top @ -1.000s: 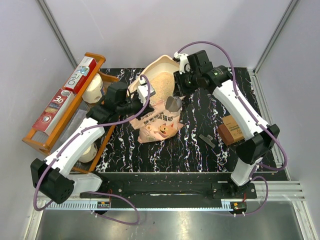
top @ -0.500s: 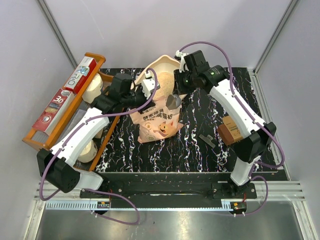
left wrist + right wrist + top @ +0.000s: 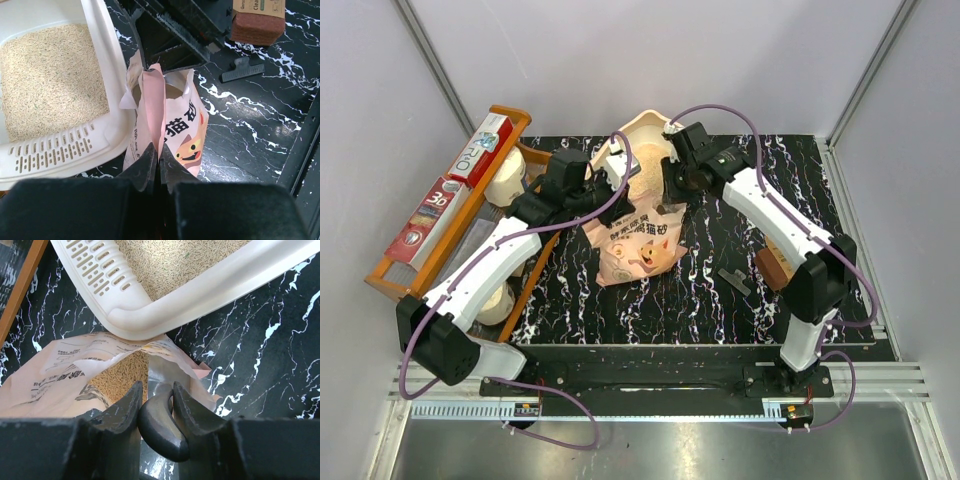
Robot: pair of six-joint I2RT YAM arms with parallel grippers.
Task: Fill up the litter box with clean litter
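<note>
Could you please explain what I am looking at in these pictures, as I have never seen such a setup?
Two robot arms, left and right, are bolted at a table's near edge. One picture looks down from above; the other two come from cameras on the wrists. On the table lie a cream litter box holding pale litter, a pink bag, a brown box and a black clip; an orange rack stands at the left. The left tool pinches the bag's top edge; the right tool grips a metal scoop at the bag's open mouth.
</note>
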